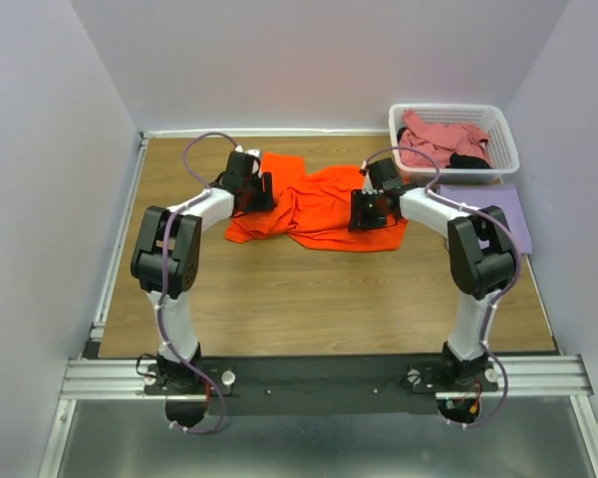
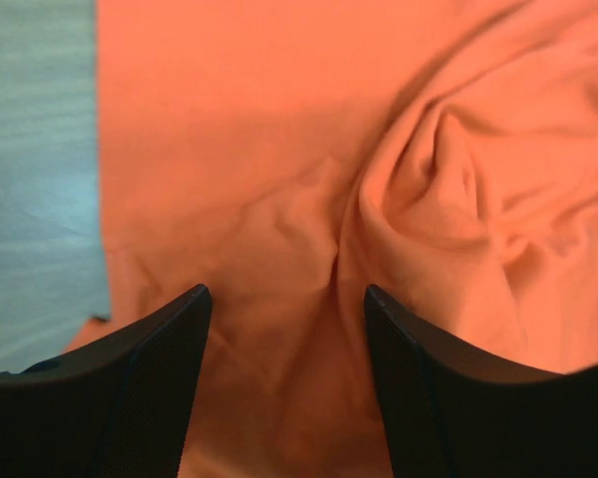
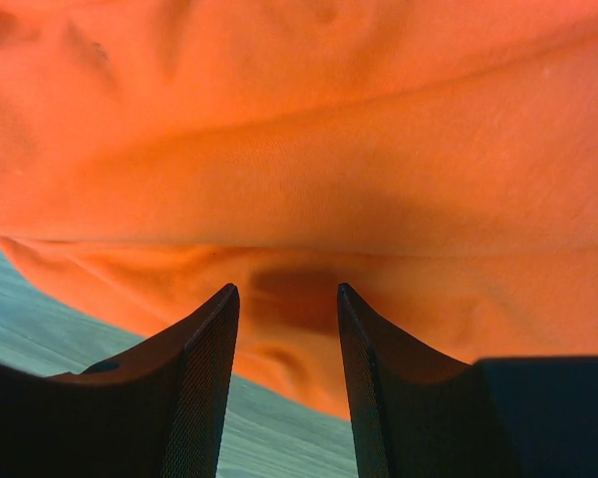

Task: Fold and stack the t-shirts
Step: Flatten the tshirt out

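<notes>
A wooden table (image 1: 319, 299) is seen from above, with two white robot arms bolted at its near edge and reaching away toward the far half. Past the bare near half, an orange shirt (image 1: 319, 204) lies crumpled and unfolded across the middle of the table, bunched into ridges and creases. The left gripper (image 2: 284, 294) is lowered over the shirt's left part, close to its left edge; its jaws are spread apart, with wrinkled cloth seen below the gap and nothing pinched. The right gripper (image 3: 284, 289) is held low at the shirt's right part, by a hem where the table shows beside it; its jaws are likewise parted, and no cloth is seen caught between them. To the right, partly hidden by the right arm, a lavender shirt (image 1: 513, 214) lies flat on the table, apparently folded already. Just beyond it, in the far right corner, a white basket (image 1: 506, 139) holds a rumpled pink shirt (image 1: 439, 139) and a bit of black cloth (image 1: 470, 160). The task is judged to be at an early stage: one shirt is laid down, the orange one is not yet folded, and the basket's contents are left to do.
</notes>
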Motion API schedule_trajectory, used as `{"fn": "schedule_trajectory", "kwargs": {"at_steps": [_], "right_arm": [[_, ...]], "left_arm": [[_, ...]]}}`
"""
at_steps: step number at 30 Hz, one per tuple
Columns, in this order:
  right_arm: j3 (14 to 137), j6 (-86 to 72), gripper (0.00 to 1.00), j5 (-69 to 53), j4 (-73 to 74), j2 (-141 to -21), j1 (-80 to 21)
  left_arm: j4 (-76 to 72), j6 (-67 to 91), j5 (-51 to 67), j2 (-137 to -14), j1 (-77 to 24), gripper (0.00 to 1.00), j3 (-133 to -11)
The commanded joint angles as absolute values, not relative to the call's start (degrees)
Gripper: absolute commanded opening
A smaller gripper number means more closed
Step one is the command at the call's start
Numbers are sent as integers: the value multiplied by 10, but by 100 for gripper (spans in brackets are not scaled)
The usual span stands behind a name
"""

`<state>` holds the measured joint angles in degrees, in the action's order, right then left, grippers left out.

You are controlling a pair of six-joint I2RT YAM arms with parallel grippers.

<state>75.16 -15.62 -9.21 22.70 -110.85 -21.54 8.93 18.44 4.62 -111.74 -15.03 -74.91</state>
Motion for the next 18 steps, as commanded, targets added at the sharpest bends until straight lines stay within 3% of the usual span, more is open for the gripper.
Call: {"fn": "schedule_trajectory", "kwargs": {"at_steps": [1, 3, 8, 12, 18], "right_arm": [[718, -176, 52, -105, 215, -1106, -216], [675, -185, 52, -114, 216, -1083, -217], [554, -201, 53, -153, 228, -994, -217], [449, -212, 55, -190, 298, -899, -220], [417, -200, 60, -169, 428, -773, -221]], "left_arm": [[104, 206, 56, -1094, -155, 71, -693], [102, 224, 65, -1077, -156, 69, -640], [120, 237, 62, -1001, -155, 52, -541], [151, 263, 66, -911, -152, 52, -456], [194, 306, 69, -762, -148, 57, -388]]}}
